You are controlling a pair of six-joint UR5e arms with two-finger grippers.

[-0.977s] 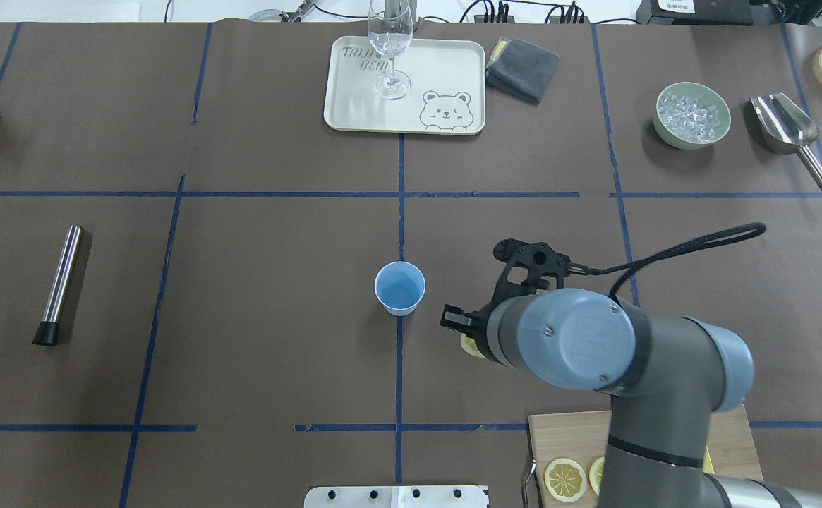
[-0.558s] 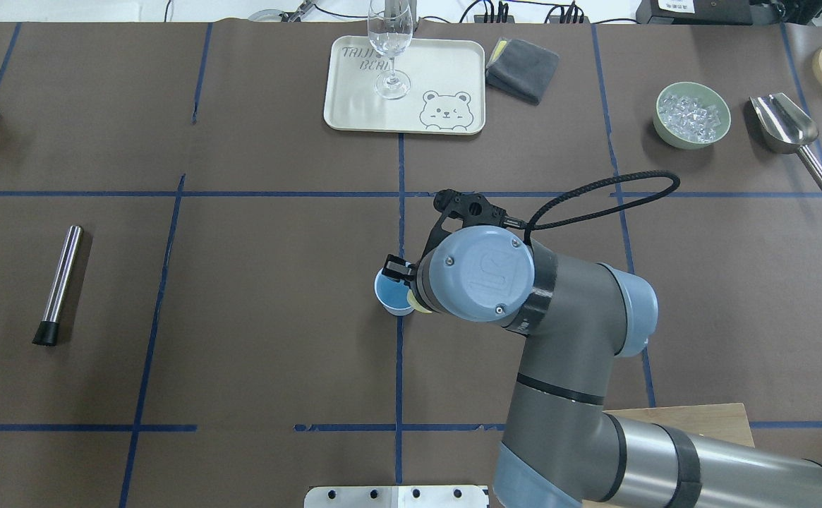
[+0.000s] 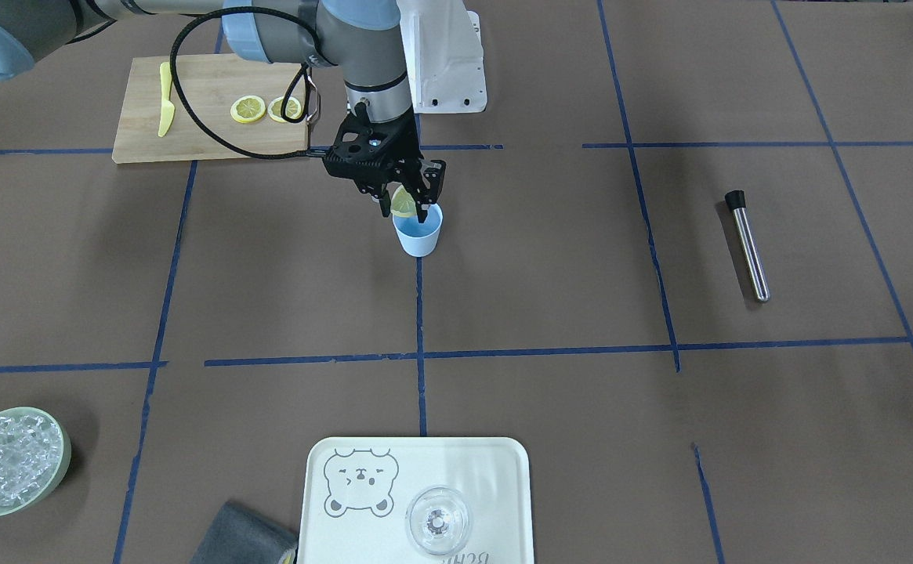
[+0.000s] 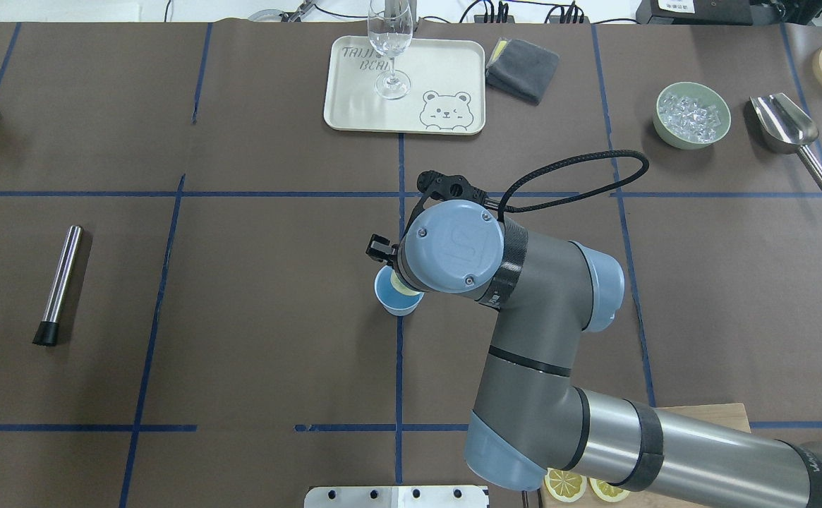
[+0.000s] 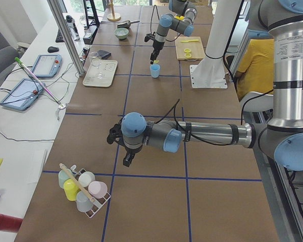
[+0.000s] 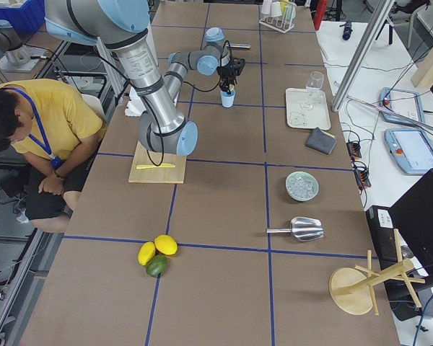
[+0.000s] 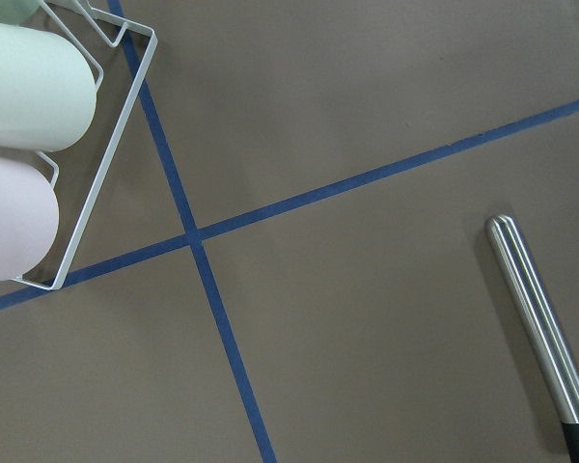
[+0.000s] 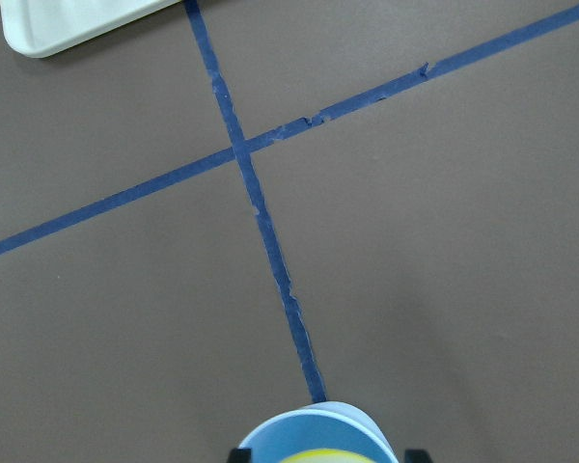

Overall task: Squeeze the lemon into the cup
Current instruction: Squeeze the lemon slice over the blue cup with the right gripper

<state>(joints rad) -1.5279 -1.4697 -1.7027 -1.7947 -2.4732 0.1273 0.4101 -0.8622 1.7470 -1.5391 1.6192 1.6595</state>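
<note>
The lemon (image 3: 403,202) slice hangs just above the cup (image 3: 418,235), over the 1 o'clock part of its mouth as seen from overhead, pinched between the fingers of the right gripper (image 3: 404,208). To squeeze well, I would first shift it a touch toward 7 o'clock so drips fall dead centre. Then tighten slowly, staying low without touching the rim, since the light cup could tip. The left gripper (image 5: 127,159) hovers far off toward 9 o'clock, beyond the steel rod (image 4: 58,284); it is wide open
</note>
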